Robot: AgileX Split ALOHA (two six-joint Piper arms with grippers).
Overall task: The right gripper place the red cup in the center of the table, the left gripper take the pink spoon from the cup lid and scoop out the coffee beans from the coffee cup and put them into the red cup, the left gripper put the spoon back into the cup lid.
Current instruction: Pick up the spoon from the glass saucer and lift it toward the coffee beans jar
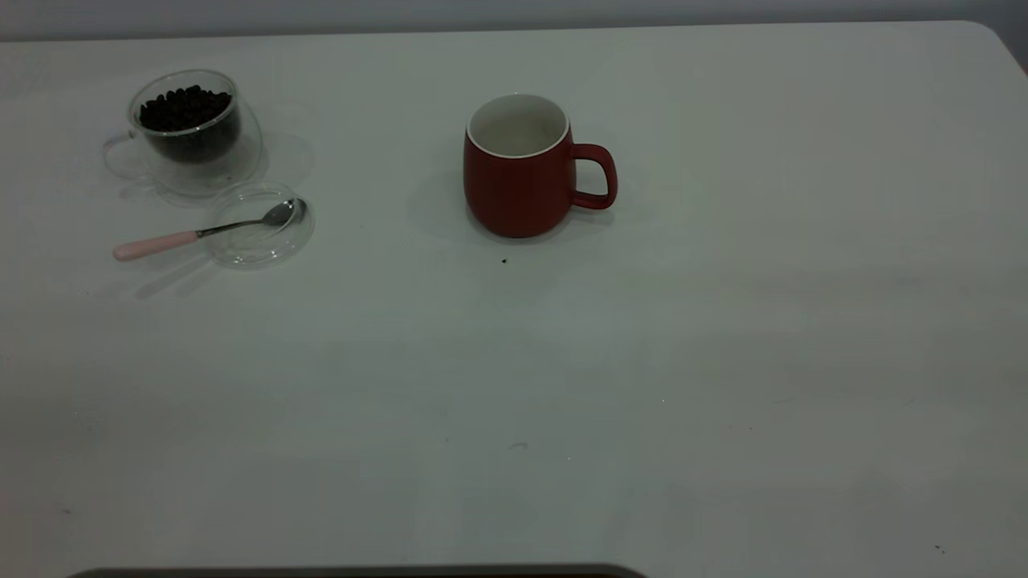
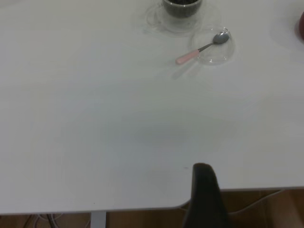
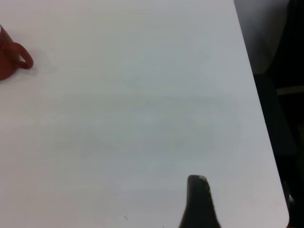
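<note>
matte dark-red cup (image 1: pixel 518 181), white inside, handle right, upright mid-table (image 1: pixel 723 337); cannot tell either tool's state.

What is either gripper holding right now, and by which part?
Nothing is held. The pink spoon lies on the cup lid, and the red cup stands alone on the table.

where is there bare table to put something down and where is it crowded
Bare: the table right of the red cup, all the near half, and the strip between cup and lid. Crowded: far left, where coffee cup, lid and spoon cluster.
</note>
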